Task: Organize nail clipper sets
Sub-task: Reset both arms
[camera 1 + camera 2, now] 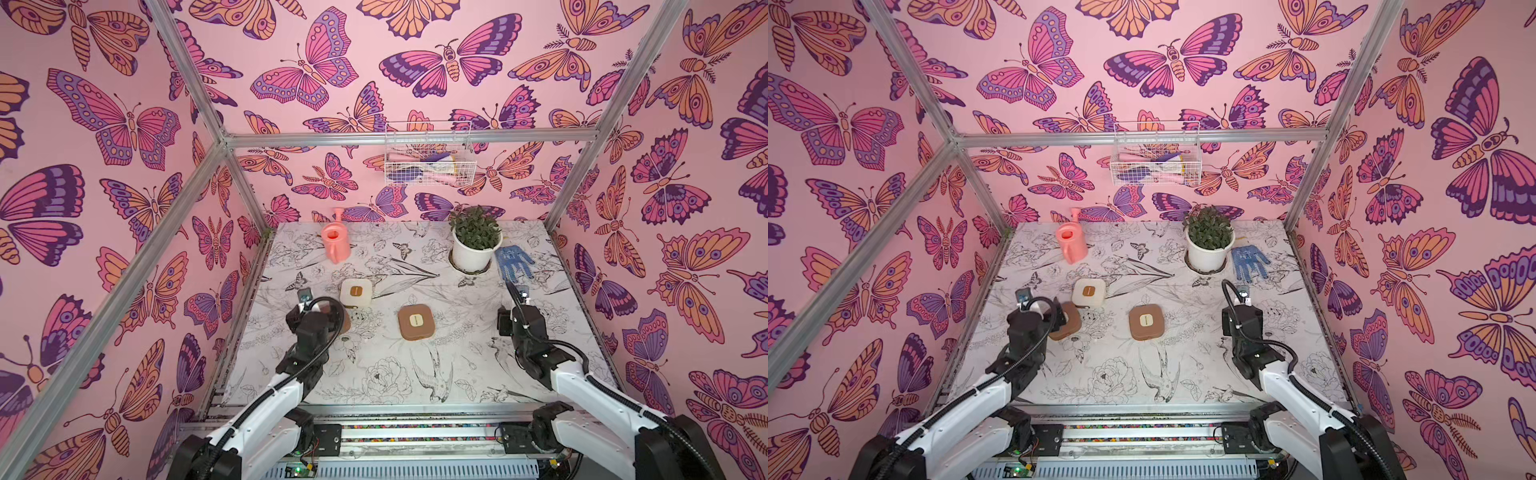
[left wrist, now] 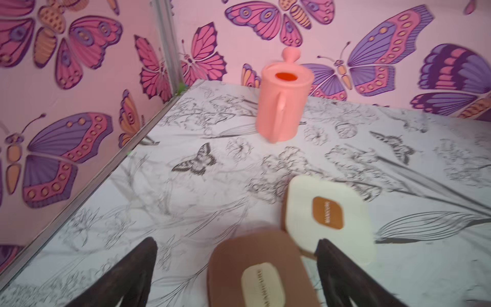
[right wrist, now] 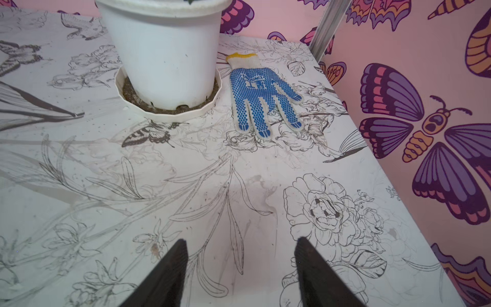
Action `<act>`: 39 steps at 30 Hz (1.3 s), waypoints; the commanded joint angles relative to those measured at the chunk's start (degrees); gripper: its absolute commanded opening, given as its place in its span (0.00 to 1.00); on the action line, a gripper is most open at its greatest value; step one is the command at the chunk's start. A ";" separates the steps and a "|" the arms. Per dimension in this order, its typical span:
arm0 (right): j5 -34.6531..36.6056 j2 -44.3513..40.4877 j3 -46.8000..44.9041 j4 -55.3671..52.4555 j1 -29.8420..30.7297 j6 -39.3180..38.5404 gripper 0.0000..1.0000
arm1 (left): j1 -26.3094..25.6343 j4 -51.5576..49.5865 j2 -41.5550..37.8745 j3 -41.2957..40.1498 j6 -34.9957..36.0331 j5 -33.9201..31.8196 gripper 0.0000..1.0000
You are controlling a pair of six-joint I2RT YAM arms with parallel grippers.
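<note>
We see the left gripper (image 2: 237, 240) spread wide astride a tan case (image 2: 252, 255) without squeezing it, right gripper (image 3: 241, 239) parted too over the floral tabletop (image 3: 106, 186), butterfly walls (image 3: 425, 53) all round.

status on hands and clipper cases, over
Left hand open over tan case, no grip. Right hand open, empty. Cream case and second tan case shut. Nothing in the way.

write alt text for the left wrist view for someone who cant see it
The left gripper, jaws open, hangs over a closed tan-brown case on the flower-printed table, with a closed cream case right beside it. A pink watering can stands farther off, near the butterfly-papered wall.
</note>
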 commanded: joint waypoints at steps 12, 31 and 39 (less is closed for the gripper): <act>-13.44 25.72 -2.05 44.29 -11.22 -5.81 0.68 | 7.53 47.15 37.46 0.21 1.96 -2.74 0.94; -30.14 29.88 7.52 29.79 -20.28 -1.38 0.99 | 18.89 28.63 37.10 7.96 1.96 -2.74 0.94; -30.13 29.94 7.52 29.79 -20.28 -1.33 0.99 | 18.36 26.37 37.52 9.45 1.96 -2.74 0.94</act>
